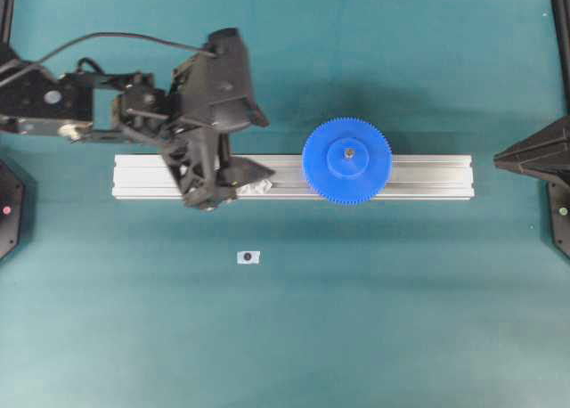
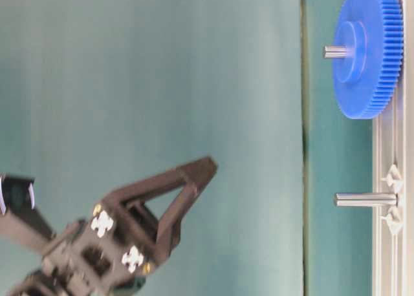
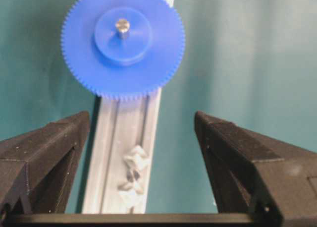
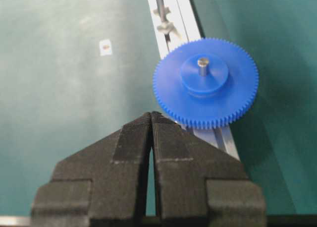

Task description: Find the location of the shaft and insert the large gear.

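Observation:
The large blue gear (image 1: 346, 172) sits flat on the aluminium rail (image 1: 427, 176), with the shaft (image 1: 348, 150) poking up through its centre hole. The shaft tip also shows in the left wrist view (image 3: 122, 26), the right wrist view (image 4: 202, 64) and the table-level view (image 2: 333, 52). My left gripper (image 1: 265, 146) is open and empty. It hovers over the rail left of the gear, above the twin pin (image 3: 133, 175). My right gripper (image 1: 497, 159) is shut and empty, off the rail's right end and apart from the gear (image 4: 205, 95).
The twin pin (image 2: 362, 199) stands bare on its clear mounts, also visible in the right wrist view (image 4: 159, 1). A small white tag with a dark dot (image 1: 248, 257) lies on the green mat in front of the rail.

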You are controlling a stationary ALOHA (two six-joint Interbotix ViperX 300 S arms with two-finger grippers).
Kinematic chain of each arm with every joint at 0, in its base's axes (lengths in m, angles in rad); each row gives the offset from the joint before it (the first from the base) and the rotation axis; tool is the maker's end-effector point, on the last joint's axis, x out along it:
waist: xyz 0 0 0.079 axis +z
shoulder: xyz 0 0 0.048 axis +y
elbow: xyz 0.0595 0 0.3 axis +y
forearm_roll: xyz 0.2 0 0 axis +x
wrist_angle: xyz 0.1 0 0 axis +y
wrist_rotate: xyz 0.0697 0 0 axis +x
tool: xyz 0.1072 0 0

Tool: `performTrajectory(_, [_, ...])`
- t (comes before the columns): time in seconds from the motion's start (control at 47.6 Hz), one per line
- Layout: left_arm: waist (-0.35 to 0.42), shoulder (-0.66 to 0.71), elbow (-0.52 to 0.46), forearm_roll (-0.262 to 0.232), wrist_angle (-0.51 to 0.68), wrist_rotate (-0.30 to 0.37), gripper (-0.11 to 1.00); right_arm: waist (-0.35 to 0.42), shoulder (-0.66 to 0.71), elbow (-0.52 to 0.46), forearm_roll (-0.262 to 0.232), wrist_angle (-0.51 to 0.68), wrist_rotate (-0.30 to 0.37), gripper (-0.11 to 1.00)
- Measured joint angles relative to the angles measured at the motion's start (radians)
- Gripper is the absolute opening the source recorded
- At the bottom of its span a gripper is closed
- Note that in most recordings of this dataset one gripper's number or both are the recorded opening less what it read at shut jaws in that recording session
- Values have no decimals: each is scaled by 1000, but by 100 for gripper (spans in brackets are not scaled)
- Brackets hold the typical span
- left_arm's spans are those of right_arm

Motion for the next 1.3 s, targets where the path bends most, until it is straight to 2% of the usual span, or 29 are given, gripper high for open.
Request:
performTrajectory(0.567, [-55, -143, 147, 0, -103, 2, 85, -6, 0, 12, 0, -17, 0, 5])
performTrajectory(1.008, [-75, -311, 262, 0, -110, 2, 85, -15, -2, 18, 0, -26, 0, 5])
performTrajectory(1.303, [-89, -399, 331, 0, -110, 0, 83, -37, -34, 23, -17, -26, 0, 5])
